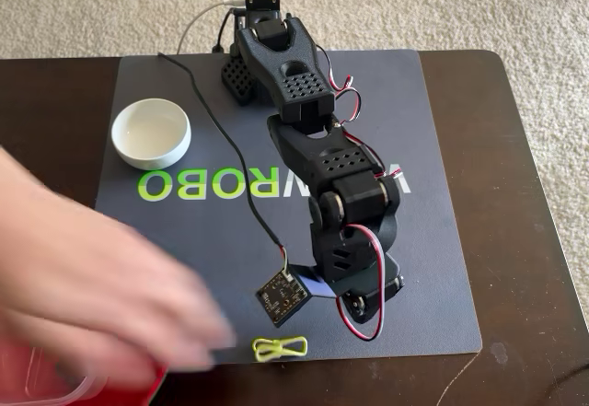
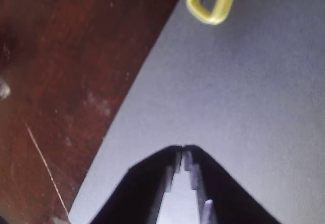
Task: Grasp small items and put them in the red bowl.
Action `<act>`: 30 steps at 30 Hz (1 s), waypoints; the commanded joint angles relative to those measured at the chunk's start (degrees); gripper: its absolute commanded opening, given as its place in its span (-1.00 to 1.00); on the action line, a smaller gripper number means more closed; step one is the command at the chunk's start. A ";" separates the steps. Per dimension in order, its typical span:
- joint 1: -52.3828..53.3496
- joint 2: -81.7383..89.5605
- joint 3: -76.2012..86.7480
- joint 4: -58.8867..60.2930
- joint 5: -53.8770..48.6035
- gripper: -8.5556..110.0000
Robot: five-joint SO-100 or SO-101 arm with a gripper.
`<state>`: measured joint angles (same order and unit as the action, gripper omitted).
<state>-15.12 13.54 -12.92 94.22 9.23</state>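
In the wrist view my gripper (image 2: 183,152) is shut and empty, its tips meeting just above the grey mat (image 2: 244,92). The thin yellow-green looped band (image 2: 210,0) lies ahead of it near the mat's edge. In the fixed view the band (image 1: 279,347) lies at the mat's front edge, just in front of my folded arm (image 1: 345,203); the fingertips are hidden under the arm. The small white bowl (image 1: 151,133) stands at the mat's back left. The red bowl (image 1: 138,383) shows only partly at the bottom left. The black block is out of view.
A blurred human hand (image 1: 101,286) reaches in from the left over the red bowl, with something pale and clear (image 1: 57,389) under it. A black cable (image 1: 225,139) runs across the mat to the wrist camera board (image 1: 281,294). Dark wooden table (image 1: 525,148) surrounds the mat.
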 commanded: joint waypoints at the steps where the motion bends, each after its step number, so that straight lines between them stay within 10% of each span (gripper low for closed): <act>1: -1.14 3.60 -2.29 0.18 -0.35 -0.85; 9: 4.39 6.86 -2.29 -2.90 -7.47 -0.34; 30: 13.36 -1.14 -1.93 -1.41 -9.67 -0.37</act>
<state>-3.43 12.48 -13.01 93.69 -1.58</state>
